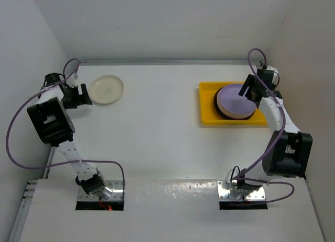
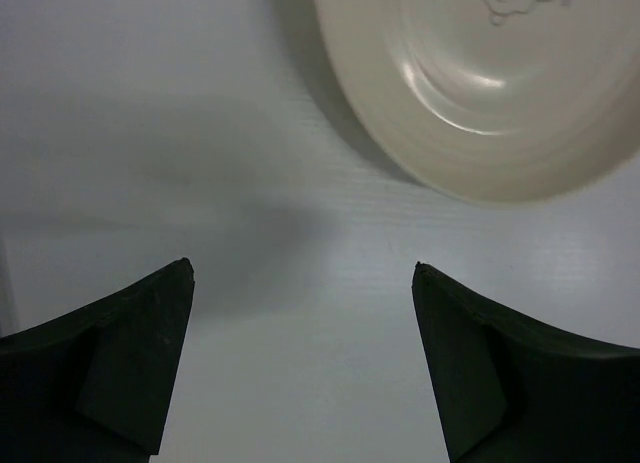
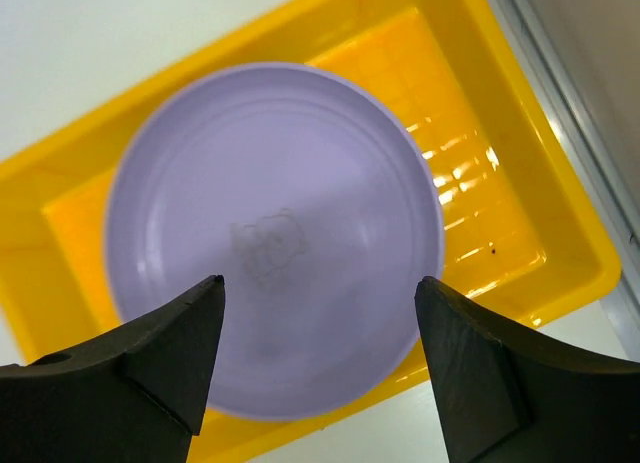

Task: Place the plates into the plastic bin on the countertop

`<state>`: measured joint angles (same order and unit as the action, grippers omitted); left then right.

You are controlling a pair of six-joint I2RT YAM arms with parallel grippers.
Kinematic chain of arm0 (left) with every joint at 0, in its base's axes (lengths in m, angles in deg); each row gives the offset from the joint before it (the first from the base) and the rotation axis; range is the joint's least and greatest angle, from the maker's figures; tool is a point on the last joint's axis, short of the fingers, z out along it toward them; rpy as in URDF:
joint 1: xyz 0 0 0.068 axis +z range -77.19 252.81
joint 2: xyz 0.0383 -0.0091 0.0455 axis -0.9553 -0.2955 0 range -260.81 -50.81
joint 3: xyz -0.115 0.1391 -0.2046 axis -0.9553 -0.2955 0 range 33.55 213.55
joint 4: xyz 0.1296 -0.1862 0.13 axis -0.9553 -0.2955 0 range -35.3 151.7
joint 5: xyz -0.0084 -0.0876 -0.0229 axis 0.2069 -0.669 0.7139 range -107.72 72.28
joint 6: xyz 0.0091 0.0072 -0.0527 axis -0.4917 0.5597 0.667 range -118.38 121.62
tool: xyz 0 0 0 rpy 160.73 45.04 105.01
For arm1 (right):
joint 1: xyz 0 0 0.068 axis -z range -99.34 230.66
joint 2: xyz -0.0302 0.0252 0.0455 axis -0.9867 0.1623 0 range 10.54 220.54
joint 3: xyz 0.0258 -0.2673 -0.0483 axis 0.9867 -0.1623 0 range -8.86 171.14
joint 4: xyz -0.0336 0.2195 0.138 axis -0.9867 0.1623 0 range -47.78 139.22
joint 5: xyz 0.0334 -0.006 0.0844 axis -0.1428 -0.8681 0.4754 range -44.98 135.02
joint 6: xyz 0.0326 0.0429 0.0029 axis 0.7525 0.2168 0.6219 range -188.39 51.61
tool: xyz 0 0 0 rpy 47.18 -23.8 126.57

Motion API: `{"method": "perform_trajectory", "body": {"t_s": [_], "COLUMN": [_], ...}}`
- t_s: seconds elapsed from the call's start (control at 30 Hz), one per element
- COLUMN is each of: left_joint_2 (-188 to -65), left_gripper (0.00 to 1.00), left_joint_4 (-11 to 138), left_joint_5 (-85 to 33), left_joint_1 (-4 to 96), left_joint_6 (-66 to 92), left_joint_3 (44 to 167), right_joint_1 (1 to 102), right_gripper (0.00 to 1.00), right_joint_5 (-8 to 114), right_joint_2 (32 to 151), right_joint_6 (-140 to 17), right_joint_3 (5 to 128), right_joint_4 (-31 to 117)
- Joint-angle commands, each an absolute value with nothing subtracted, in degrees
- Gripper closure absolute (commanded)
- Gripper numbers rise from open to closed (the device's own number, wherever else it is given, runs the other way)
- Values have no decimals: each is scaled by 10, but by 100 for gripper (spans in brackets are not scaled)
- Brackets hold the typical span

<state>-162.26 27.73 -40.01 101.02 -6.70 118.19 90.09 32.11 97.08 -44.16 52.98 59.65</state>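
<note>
Now the lilac plate (image 3: 270,213) lies face up in the yellow bin (image 1: 205,108), whose long side follows the worktop's (image 1: 157,127) far edge; our right gripper (image 3: 320,283) hovers above it, fingers apart, empty. Our left gripper (image 2: 300,273), spread and empty, sits beside the far-left cream plate (image 1: 106,89)

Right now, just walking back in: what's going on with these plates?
The right hand hovers open over the lilac plate, which tops a stack in the yellow bin. The left hand, also open, is just short of the cream plate on the countertop, not touching it. That plate is the only one seen outside the bin.
</note>
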Motion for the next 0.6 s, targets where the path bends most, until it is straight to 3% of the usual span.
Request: {"method": "perform_trajectory", "body": {"t_s": [0.0, 0.27, 0.57], "left_joint_2": [-1679, -1745, -1730], "left_gripper": [11, 27, 30], "left_joint_4": [334, 382, 396], "left_joint_5": [-401, -382, -374], "left_joint_1": [1000, 963, 957], "left_joint_6": [3, 42, 53], "left_joint_3": [1218, 1256, 1232], "right_joint_1": [874, 842, 826], "right_gripper": [24, 24, 24], "right_joint_5": [293, 287, 278], "right_joint_2": [907, 832, 800], "right_joint_6": [-464, -467, -486], "right_joint_3": [524, 474, 471], "right_joint_4": [579, 571, 588]}}
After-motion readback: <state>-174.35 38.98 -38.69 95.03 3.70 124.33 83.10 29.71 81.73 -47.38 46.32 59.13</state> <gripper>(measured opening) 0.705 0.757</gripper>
